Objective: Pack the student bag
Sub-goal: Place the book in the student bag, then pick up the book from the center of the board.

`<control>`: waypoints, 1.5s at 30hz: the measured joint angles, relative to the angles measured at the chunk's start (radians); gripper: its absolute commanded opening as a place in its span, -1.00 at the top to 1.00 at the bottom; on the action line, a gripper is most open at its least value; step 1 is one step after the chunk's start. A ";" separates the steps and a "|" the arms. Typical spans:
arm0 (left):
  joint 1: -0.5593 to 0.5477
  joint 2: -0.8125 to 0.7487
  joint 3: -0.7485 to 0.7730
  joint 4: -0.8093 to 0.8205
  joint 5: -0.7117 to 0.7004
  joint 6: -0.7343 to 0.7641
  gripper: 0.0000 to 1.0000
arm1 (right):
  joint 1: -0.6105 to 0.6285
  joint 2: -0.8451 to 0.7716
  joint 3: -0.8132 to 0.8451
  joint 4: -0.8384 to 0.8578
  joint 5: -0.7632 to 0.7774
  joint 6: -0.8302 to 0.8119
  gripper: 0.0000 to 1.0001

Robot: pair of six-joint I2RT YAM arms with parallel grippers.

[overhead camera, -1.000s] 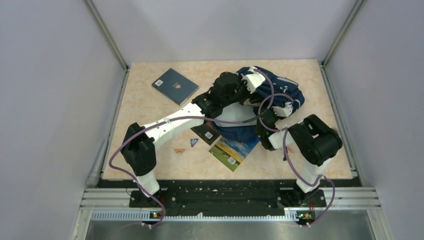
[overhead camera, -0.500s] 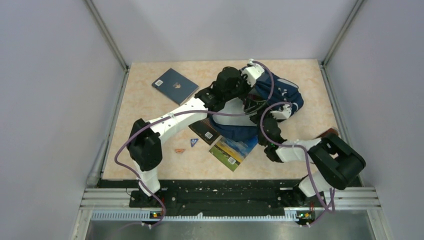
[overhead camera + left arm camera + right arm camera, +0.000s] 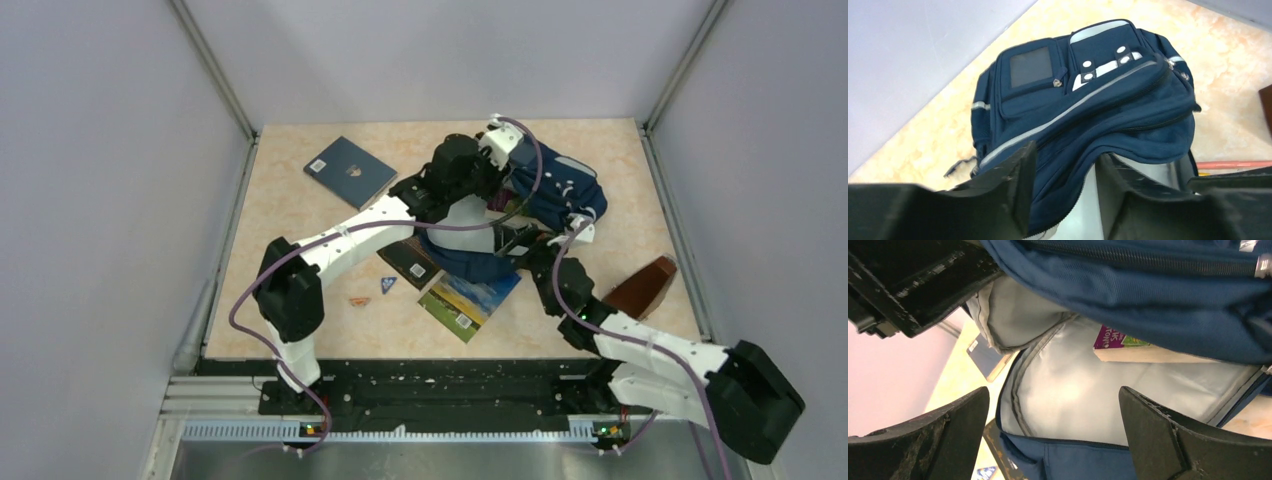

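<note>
The student bag [image 3: 562,190], navy with pale stripes, lies at the back right of the table with its mouth facing the arms. My left gripper [image 3: 1067,153] stands open at the bag's top flap [image 3: 1083,145]; the flap's edge still lies between the fingers, against the left one. In front of the mouth my right gripper [image 3: 1053,392] is wide open and holds nothing. It looks into the grey lining [image 3: 1073,385]. A book with a purple and green cover [image 3: 1118,339] is inside. From above, the left gripper [image 3: 497,195] is over the top flap and the right gripper [image 3: 527,245] at the mouth.
A dark blue book [image 3: 350,171] lies at the back left. A landscape-cover book [image 3: 468,300] and a dark book [image 3: 410,262] lie partly under the bag's near edge. A small blue triangle [image 3: 387,285] and an orange bit [image 3: 358,301] sit nearby. A brown object [image 3: 640,288] lies at the right.
The left gripper's jaws have parted on the bag's flap. The right elbow has swung back and to the near right, with the gripper still at the bag's mouth, and this uncovers the brown object.
</note>
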 measured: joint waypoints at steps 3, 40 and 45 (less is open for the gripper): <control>0.005 -0.033 -0.045 0.005 -0.016 -0.016 -0.51 | -0.001 -0.115 0.001 -0.129 -0.053 -0.095 -0.98; 0.650 -0.245 -0.573 0.030 -0.130 -0.755 -0.62 | -0.122 0.654 0.824 -0.571 -0.708 -0.390 -0.81; 0.712 -0.181 -0.573 0.083 -0.092 -0.795 -0.61 | -0.126 0.967 1.139 -0.571 -0.795 -0.370 -0.75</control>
